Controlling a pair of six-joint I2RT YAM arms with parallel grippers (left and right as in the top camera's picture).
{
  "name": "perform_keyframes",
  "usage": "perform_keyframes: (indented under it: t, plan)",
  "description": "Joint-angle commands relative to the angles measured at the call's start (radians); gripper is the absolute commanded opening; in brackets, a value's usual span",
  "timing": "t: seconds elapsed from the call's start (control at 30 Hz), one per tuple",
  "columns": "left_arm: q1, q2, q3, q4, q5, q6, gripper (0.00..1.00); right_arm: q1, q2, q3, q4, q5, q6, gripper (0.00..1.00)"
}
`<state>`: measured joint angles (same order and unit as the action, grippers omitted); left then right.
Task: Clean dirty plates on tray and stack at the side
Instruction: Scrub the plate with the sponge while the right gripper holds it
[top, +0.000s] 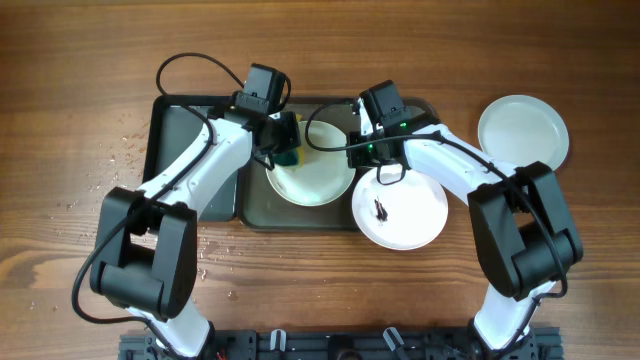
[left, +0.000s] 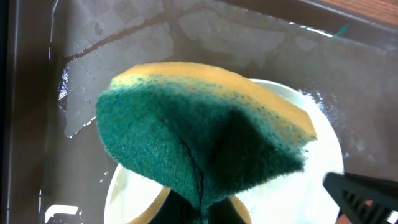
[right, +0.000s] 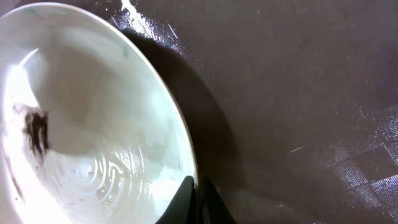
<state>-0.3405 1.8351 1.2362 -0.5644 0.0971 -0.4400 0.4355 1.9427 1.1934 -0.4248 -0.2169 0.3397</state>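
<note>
plate: centre plate (top: 312, 172) tilted on tray (top: 258, 208), smudged, wet | right gripper (right: 194, 198): pinching its far-right rim | left gripper (left: 202, 211): clamped on sponge (left: 199, 137) | handling: likely stiff, light, slippery, breakable; grip the rim

Wooden table (top: 70, 70) with grey tray (top: 258, 213), narrower black tray (top: 178, 125), white plate (top: 523, 130) at right.
</note>
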Motion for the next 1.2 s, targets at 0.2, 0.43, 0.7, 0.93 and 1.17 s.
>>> perform_keyframes:
  t: [0.2,0.43,0.7,0.93,1.17]
  plan:
    - [-0.005,0.014,-0.157,0.230,-0.025,0.047,0.04,-0.001,-0.018,-0.005,0.005,-0.016,0.012,0.04]
    - [-0.005,0.071,-0.236,0.328,0.031,0.038,0.04,-0.001,-0.018,-0.005,0.006,-0.024,0.047,0.04]
    - [-0.005,0.133,-0.236,0.486,0.463,0.039,0.04,-0.001,-0.018,-0.014,0.020,-0.024,0.052,0.04]
    - [-0.005,0.080,-0.227,0.666,0.654,0.040,0.04,0.000,-0.018,-0.023,0.032,-0.024,0.052,0.04]
    - [-0.005,-0.131,-0.227,0.455,0.370,0.039,0.04,0.000,-0.018,-0.023,0.032,-0.024,0.045,0.04]
